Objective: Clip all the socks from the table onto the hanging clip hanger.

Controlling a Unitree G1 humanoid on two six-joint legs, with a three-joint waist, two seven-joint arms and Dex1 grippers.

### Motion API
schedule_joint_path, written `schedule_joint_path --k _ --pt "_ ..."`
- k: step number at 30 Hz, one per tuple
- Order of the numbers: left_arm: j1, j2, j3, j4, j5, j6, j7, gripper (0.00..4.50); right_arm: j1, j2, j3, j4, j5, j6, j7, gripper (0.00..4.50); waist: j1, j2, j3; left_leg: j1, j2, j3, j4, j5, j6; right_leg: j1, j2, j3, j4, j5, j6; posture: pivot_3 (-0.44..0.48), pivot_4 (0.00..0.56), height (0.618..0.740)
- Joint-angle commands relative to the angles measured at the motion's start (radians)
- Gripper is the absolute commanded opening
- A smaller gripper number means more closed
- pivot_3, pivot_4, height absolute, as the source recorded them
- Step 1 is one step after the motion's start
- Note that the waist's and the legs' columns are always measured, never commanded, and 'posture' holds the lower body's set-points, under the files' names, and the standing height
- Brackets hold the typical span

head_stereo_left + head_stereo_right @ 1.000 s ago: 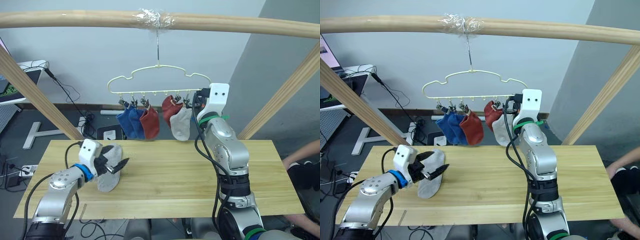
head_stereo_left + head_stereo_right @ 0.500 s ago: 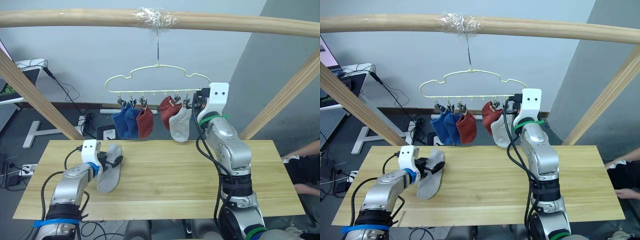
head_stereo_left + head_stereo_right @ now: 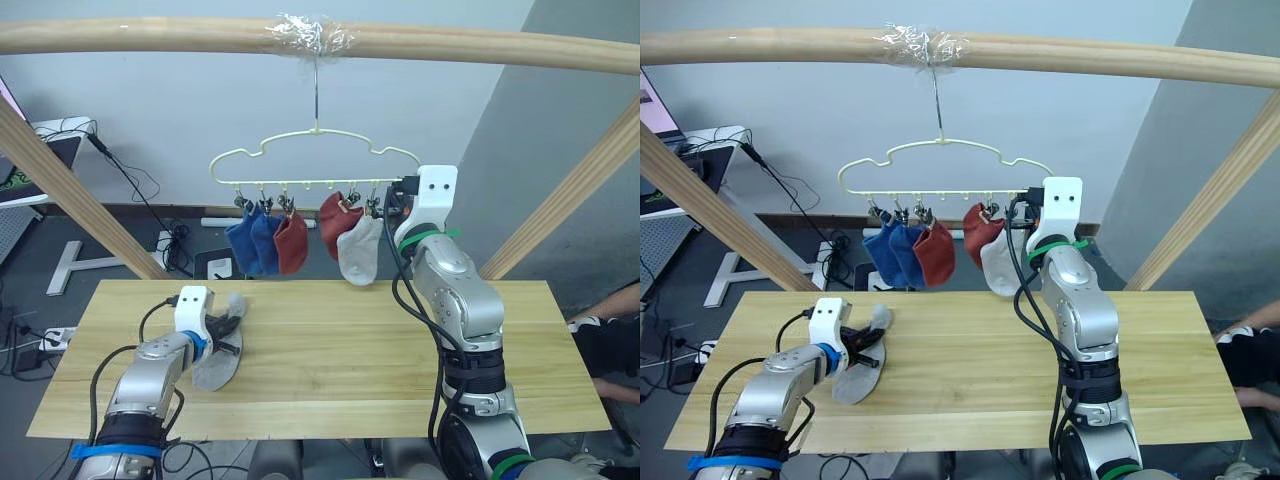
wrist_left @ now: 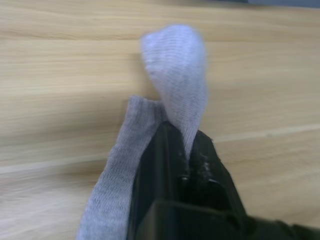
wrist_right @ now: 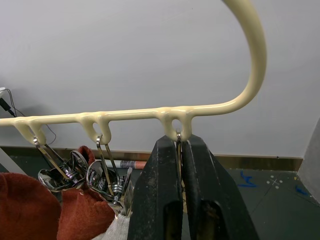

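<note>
The left gripper [image 4: 187,165] has its jaws pinched shut on the last grey sock [image 3: 218,362], lying at the left of the surface [image 3: 330,380]; part of it is hidden beneath the black fingers. The right gripper [image 5: 180,165] is clamped on the end clip of the clip hanger [image 3: 300,170], that clip's lower part hidden. Five socks hang clipped.

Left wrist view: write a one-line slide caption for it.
Left gripper shut on the last grey sock, pinching it on the wooden table.
</note>
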Motion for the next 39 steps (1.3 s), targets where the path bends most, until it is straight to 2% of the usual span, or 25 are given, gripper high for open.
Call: schedule_joint_path --k 1,6,8,12,17,24,31,39 --pt "0.015 -0.010 -0.080 -0.111 -0.007 -0.087 -0.103 0.03 -0.014 0.001 0.001 -0.044 0.011 -0.008 -0.001 0.00 0.000 0.000 0.000 0.000 0.000 0.000 0.000 0.000 0.000 0.000 0.000 0.000 0.000 0.000 0.000 0.011 0.206 0.700" --pt "-0.012 -0.121 -0.141 -0.287 -0.143 -0.178 -0.252 0.03 -0.012 0.001 0.000 -0.050 0.011 -0.005 -0.002 0.00 0.004 0.000 0.000 -0.006 -0.001 0.000 0.001 0.000 0.000 -0.005 -0.001 0.000 -0.001 0.000 0.000 0.005 0.203 0.700" --pt "-0.034 -0.130 -0.186 -0.301 -0.129 -0.200 -0.290 0.03 -0.015 0.001 0.000 -0.050 0.010 -0.003 -0.003 0.00 0.004 0.000 0.000 -0.011 -0.001 0.000 0.002 0.000 0.000 -0.010 -0.001 -0.001 0.000 0.001 0.000 -0.003 0.203 0.700" --pt "-0.095 -0.156 -0.270 -0.277 -0.074 -0.279 -0.322 0.03 -0.011 -0.001 -0.001 -0.054 0.011 -0.001 -0.002 0.00 -0.005 0.000 0.000 -0.011 0.000 -0.001 0.001 0.000 0.000 -0.010 0.000 0.000 0.000 0.001 0.000 -0.008 0.203 0.700" --pt "-0.246 -0.286 -0.292 -0.117 -0.002 -0.418 -0.234 0.03 -0.012 0.002 -0.003 -0.064 0.012 0.006 -0.008 0.00 0.000 0.000 0.000 -0.012 -0.001 -0.001 0.003 0.000 0.000 -0.010 -0.001 -0.001 0.000 0.001 0.001 -0.037 0.199 0.700" --pt "-0.394 -0.364 -0.313 0.119 0.153 -0.633 -0.091 0.03 -0.013 0.010 -0.011 -0.081 0.020 0.026 -0.013 0.00 -0.012 0.000 0.000 -0.013 -0.001 -0.001 0.003 0.000 0.000 -0.010 0.000 0.000 -0.001 0.001 0.001 -0.049 0.197 0.700" --pt "-0.452 -0.372 -0.322 0.242 0.223 -0.730 -0.043 0.03 -0.011 0.014 -0.007 -0.091 0.029 0.041 -0.014 0.00 -0.018 0.000 0.000 -0.013 -0.001 -0.001 0.003 0.000 0.000 -0.010 0.000 -0.001 -0.001 0.001 0.001 -0.058 0.198 0.700" --pt "-0.493 -0.373 -0.299 0.312 0.251 -0.759 0.004 0.03 -0.003 0.012 -0.007 -0.105 0.037 0.061 -0.018 0.00 -0.019 0.000 0.000 -0.013 -0.002 -0.001 0.003 0.000 0.000 -0.010 0.000 -0.001 -0.001 0.001 0.001 -0.070 0.204 0.700"
